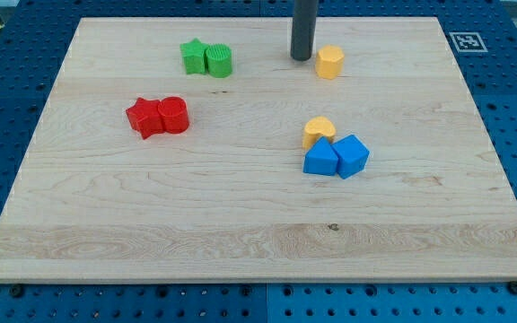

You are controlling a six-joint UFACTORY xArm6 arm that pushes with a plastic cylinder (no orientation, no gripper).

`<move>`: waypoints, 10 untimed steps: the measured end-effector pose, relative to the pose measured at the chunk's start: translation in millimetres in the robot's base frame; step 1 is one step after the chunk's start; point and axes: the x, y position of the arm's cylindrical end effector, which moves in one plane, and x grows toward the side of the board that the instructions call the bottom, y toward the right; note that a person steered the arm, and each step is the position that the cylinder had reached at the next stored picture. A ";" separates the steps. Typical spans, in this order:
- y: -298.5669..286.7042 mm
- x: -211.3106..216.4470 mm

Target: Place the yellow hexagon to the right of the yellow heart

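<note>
My tip [302, 58], a bare rod holding nothing and cut off by the view's top, stands just left of the yellow hexagon [330, 62], apparently not quite touching, while the yellow heart [318, 131] sits well below, its lower edge hidden behind two touching blue blocks [336, 157].

Rod [303, 27] cut off by the view's top edge, upper part unseen. Yellow heart [318, 131] partly hidden at its lower edge behind the blue blocks [336, 157]. Shapes of the two blue blocks clear: a triangle on the left, a cube on the right. Marker [465, 41] at the view's top right too small to read.
</note>
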 end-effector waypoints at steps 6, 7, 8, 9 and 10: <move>41.7 36.6; 71.6 23.8; 88.4 43.6; 89.4 63.2; 96.6 68.1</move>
